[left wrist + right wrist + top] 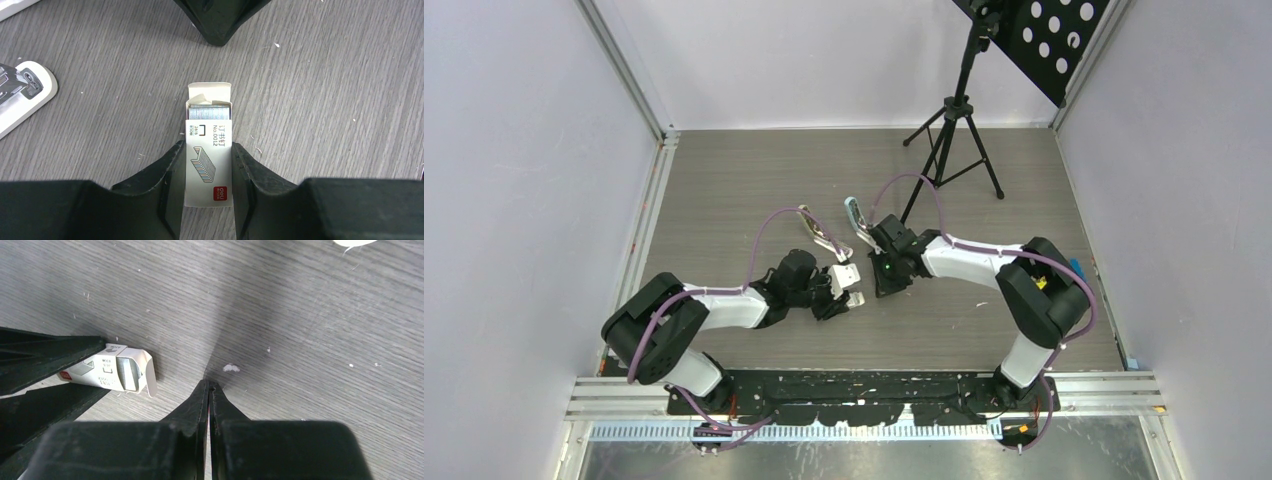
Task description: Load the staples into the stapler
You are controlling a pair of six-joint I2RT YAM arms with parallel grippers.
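The staples box (208,150) is a small white carton with a red mark. It lies flat on the table between my left gripper's (208,146) fingers, which are shut on its sides. Its far flap is open and silvery staple strips (210,111) show inside. In the top view the box (851,284) is at my left gripper (842,296). My right gripper (209,385) is shut and empty, its tip low over the table just beyond the box's open end (131,374). An opened stapler (821,234) lies behind the box.
A second, pale blue stapler (856,215) lies behind my right gripper (882,288). A white stapler base (22,95) shows at the left of the left wrist view. A black tripod (954,140) stands at the back right. Walls enclose the table on three sides.
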